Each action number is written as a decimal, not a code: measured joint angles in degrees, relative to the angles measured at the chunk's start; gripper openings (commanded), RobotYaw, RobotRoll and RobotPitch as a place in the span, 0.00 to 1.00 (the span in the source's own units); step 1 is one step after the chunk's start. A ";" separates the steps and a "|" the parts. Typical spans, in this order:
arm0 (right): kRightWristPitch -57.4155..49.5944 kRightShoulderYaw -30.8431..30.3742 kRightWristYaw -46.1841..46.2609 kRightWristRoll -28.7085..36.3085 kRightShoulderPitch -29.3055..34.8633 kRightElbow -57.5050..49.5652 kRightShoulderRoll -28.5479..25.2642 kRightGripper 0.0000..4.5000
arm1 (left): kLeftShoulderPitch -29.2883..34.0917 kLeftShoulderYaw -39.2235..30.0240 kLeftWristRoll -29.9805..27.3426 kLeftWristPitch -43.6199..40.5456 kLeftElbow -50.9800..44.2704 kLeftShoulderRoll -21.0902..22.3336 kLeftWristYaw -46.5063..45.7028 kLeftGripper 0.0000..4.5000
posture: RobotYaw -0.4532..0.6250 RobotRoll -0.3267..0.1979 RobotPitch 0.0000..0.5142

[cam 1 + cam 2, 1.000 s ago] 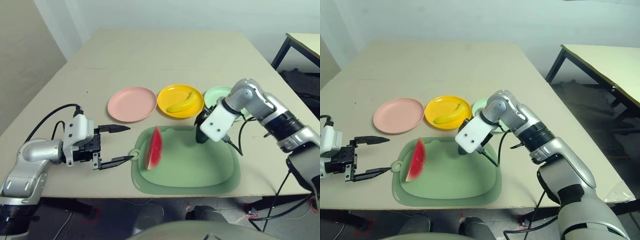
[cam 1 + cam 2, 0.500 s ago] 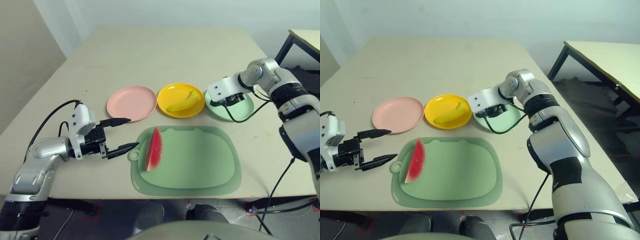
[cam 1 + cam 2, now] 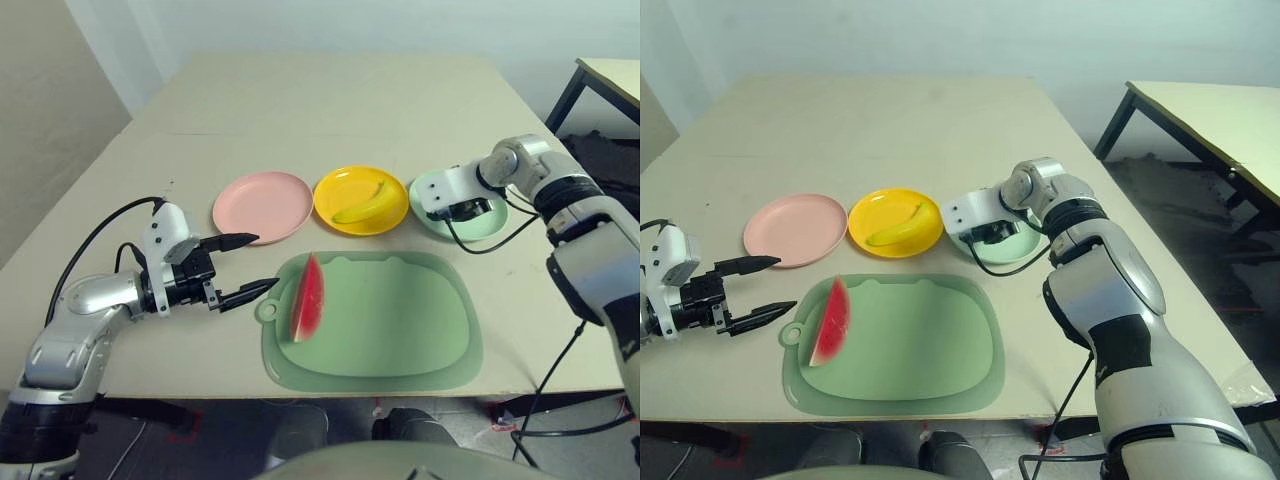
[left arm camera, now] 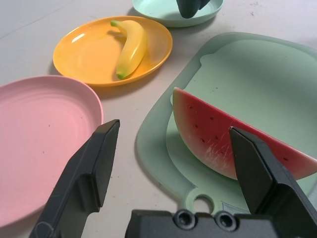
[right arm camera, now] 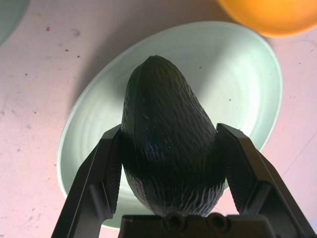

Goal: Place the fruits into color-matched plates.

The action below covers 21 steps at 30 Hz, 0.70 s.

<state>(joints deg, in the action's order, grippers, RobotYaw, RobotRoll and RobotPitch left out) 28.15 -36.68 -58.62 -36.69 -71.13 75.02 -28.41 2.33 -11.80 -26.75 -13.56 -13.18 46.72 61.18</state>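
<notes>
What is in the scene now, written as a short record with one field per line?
watermelon wedge: on green mat
banana: on yellow plate
avocado: between the right gripper's fingers, over mint plate
pink plate: empty
left gripper: open, near watermelon wedge

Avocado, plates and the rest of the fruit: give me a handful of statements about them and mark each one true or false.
1. The right gripper holds the avocado between its fingers. True.
2. The banana lies on the pink plate. False: the banana lies on the yellow plate.
3. The watermelon wedge rests on the green cutting mat. True.
4. The left gripper is closed around the watermelon wedge. False: the left gripper is open and holds nothing.
5. The avocado is over the mint green plate. True.
</notes>
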 measured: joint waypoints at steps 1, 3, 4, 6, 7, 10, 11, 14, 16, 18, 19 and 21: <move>0.15 0.02 -0.28 0.02 0.01 -0.01 0.00 0.87 | -0.01 0.38 0.21 0.62 0.00 -0.05 0.14 1.00 | 0.61 0.62 0.01; 0.42 0.15 -0.79 0.16 0.04 -0.11 0.00 0.99 | 0.01 1.29 0.88 1.56 0.00 -0.17 0.50 1.00 | 0.61 0.62 0.01; 0.47 0.29 -1.04 0.26 0.04 -0.17 0.00 0.99 | 0.03 1.54 1.25 1.92 0.00 -0.30 0.67 1.00 | 0.61 0.62 0.01; 0.76 0.92 -1.48 0.73 0.04 -0.38 -0.01 0.99 | -0.01 1.56 1.28 2.61 0.01 -0.67 0.86 1.00 | 0.60 0.62 0.01; 0.95 1.28 -1.64 0.86 0.04 -0.52 -0.02 0.99 | -0.06 1.56 1.28 2.80 0.01 -0.72 0.89 1.00 | 0.60 0.62 0.01; 1.43 2.01 -2.58 1.40 0.16 -1.38 -0.21 0.99 | -0.61 1.56 1.32 3.48 0.55 -0.61 1.68 1.00 | 0.60 0.62 0.01; 1.67 2.16 -3.04 1.84 0.33 -1.93 -0.39 0.99 | -0.81 1.56 1.37 3.77 0.96 -0.38 2.01 1.00 | 0.60 0.62 0.01; 2.11 4.19 -5.50 3.82 1.06 -4.08 -1.25 0.99 | -1.56 1.57 1.69 4.89 2.46 0.63 3.40 1.00 | 0.60 0.62 0.02; 1.88 5.81 -8.02 6.07 1.93 -6.52 -1.81 0.99 | -2.52 1.70 2.49 6.15 3.34 1.60 4.75 1.00 | 0.60 0.62 0.02; -0.45 8.55 -12.21 10.13 3.94 -11.16 -2.37 0.99 | -4.49 2.59 4.40 9.30 4.90 2.97 6.41 1.00 | 0.63 0.62 0.02; -3.66 10.81 -15.53 13.66 6.00 -15.47 -2.65 0.99 | -6.02 3.88 6.48 12.34 6.31 4.10 7.55 1.00 | 0.63 0.62 0.02; -13.10 14.81 -21.91 20.44 11.50 -26.58 -3.64 0.99 | -9.25 6.48 10.33 18.62 9.03 5.33 9.68 1.00 | 0.63 0.62 0.02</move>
<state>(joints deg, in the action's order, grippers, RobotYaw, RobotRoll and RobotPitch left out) 15.05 -21.87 -80.53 -16.25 -59.64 48.43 -32.05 -6.91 -5.32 -16.42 5.07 -4.15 52.05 70.85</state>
